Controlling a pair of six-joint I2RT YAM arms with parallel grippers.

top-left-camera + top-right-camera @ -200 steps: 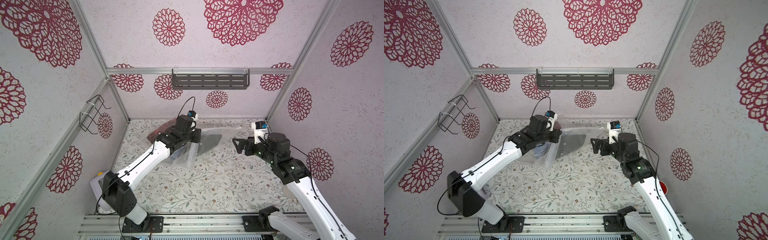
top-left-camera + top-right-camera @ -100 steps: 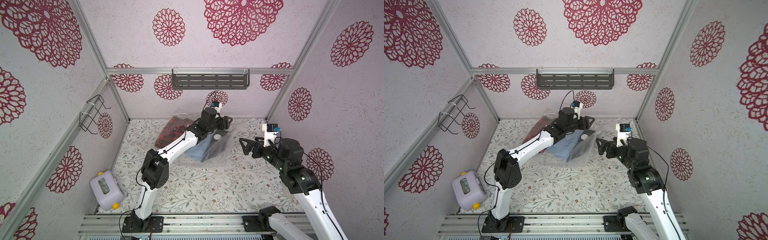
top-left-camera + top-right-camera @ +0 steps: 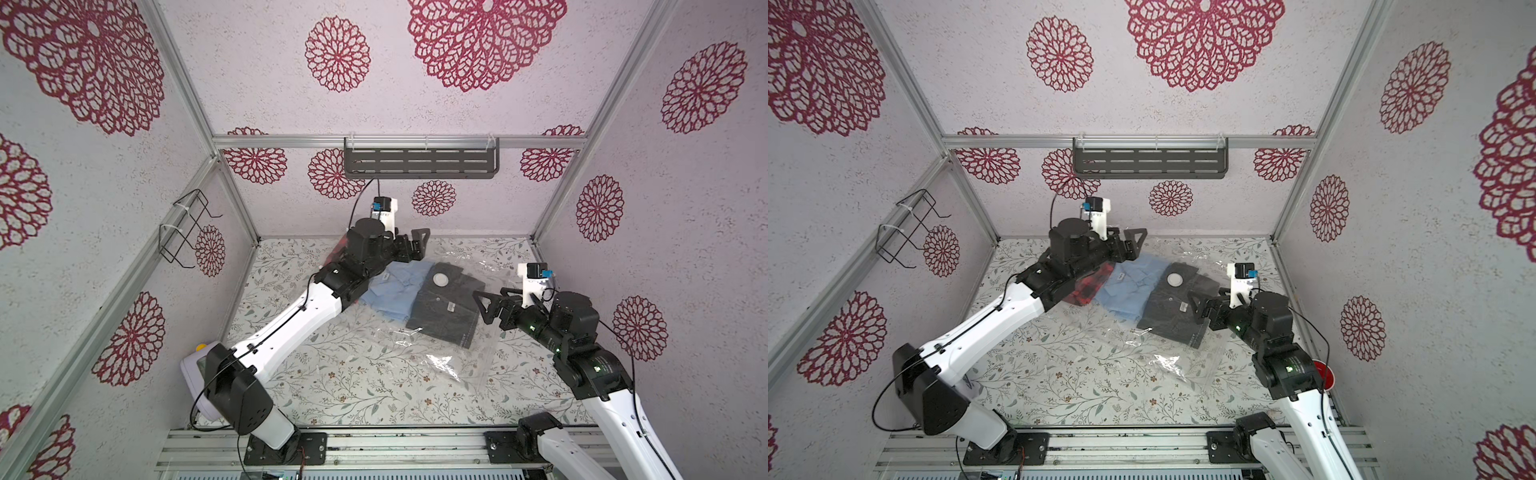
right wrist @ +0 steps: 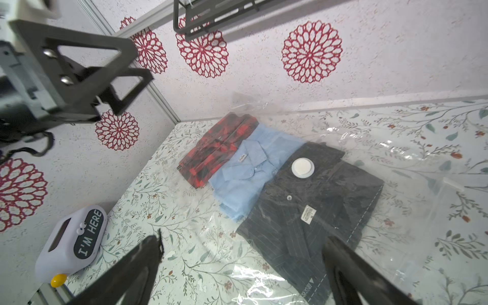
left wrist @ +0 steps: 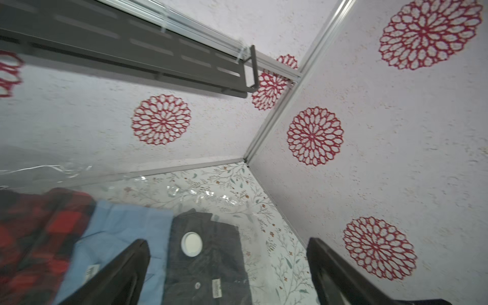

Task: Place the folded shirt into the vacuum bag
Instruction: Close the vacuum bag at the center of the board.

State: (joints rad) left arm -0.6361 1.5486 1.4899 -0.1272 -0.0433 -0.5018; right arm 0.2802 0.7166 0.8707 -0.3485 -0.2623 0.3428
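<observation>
In both top views the vacuum bag [image 3: 451, 368] lay flat, centre right, on the floral table [image 3: 332, 386]. Three folded shirts overlapped in a row: a red plaid shirt [image 3: 1090, 286], the light blue shirt [image 3: 392, 291], and a dark striped shirt [image 3: 446, 311] beneath the white valve disc [image 3: 440, 280]. The blue and dark shirts showed through the film. I could not tell whether the plaid one was fully covered. The left gripper [image 3: 409, 249] hung above the bag's far edge, upper centre, spread wide and empty. The right gripper [image 3: 482, 307], also spread and empty, stood just beside the dark shirt.

From the left wrist, the fingers [image 5: 126, 272] stood far apart above the shirts with nothing between them.

From the right wrist, the pincer gaped over the dark shirt, and a white timer [image 4: 71, 237] sat well apart from the bag.

The blue shirt looked placed. The left arm would do best to rise straight up so its fingers do not snag the loose film. The grey shelf [image 3: 419, 162] on the back wall close above it might limit that lift.
</observation>
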